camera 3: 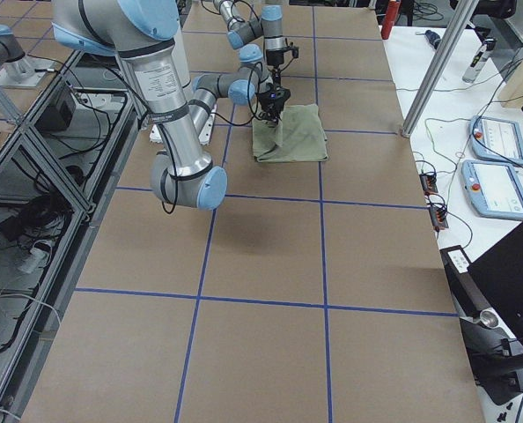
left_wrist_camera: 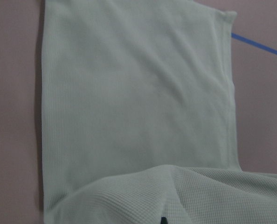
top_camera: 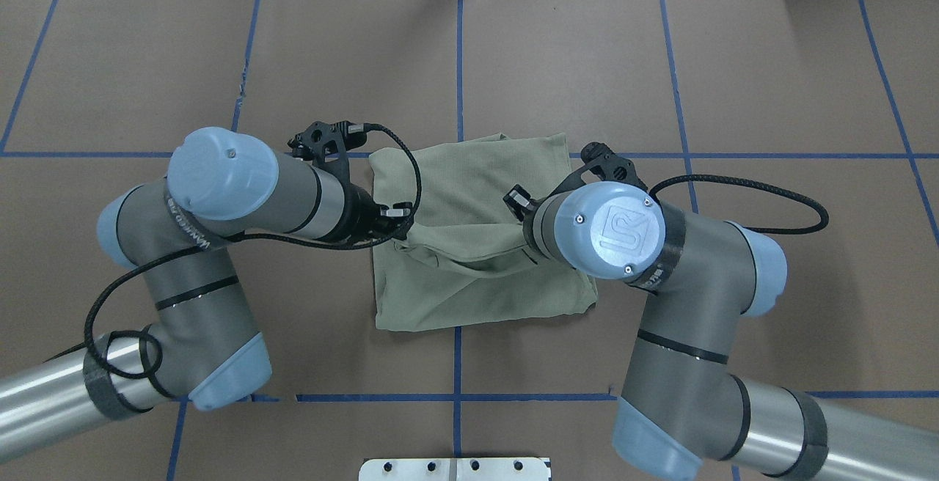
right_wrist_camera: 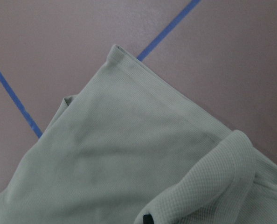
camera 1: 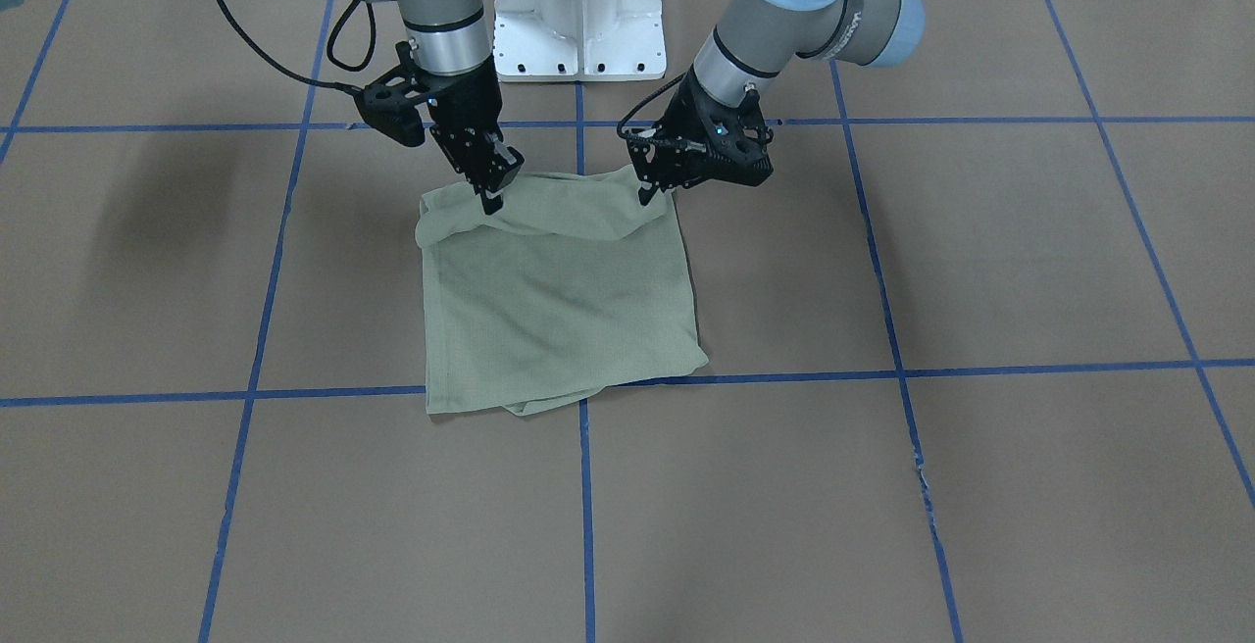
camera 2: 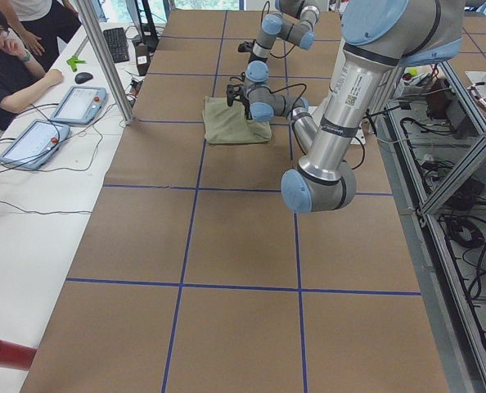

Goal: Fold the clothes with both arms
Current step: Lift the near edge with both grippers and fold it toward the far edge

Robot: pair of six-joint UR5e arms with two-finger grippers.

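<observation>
The pale sage-green shirt (camera 1: 559, 300) lies folded into a rough square at the table's middle; it also shows in the overhead view (top_camera: 477, 246). Its edge nearest the robot is lifted and curled over the rest. My left gripper (camera 1: 649, 194) is shut on that edge at one corner, and it shows in the overhead view (top_camera: 401, 226). My right gripper (camera 1: 490, 200) is shut on the same edge at the other corner. In the overhead view the right wrist hides its fingertips. Both wrist views show ribbed shirt cloth (left_wrist_camera: 129, 102) (right_wrist_camera: 129, 154) with a raised fold at the bottom.
The white pedestal (camera 1: 578, 6) stands behind the shirt at the robot's base. Blue tape lines (camera 1: 588, 486) grid the brown table cover. An operator (camera 2: 6, 65) sits at the side with tablets (camera 2: 78, 102); the tablets (camera 3: 495, 137) lie on the side bench.
</observation>
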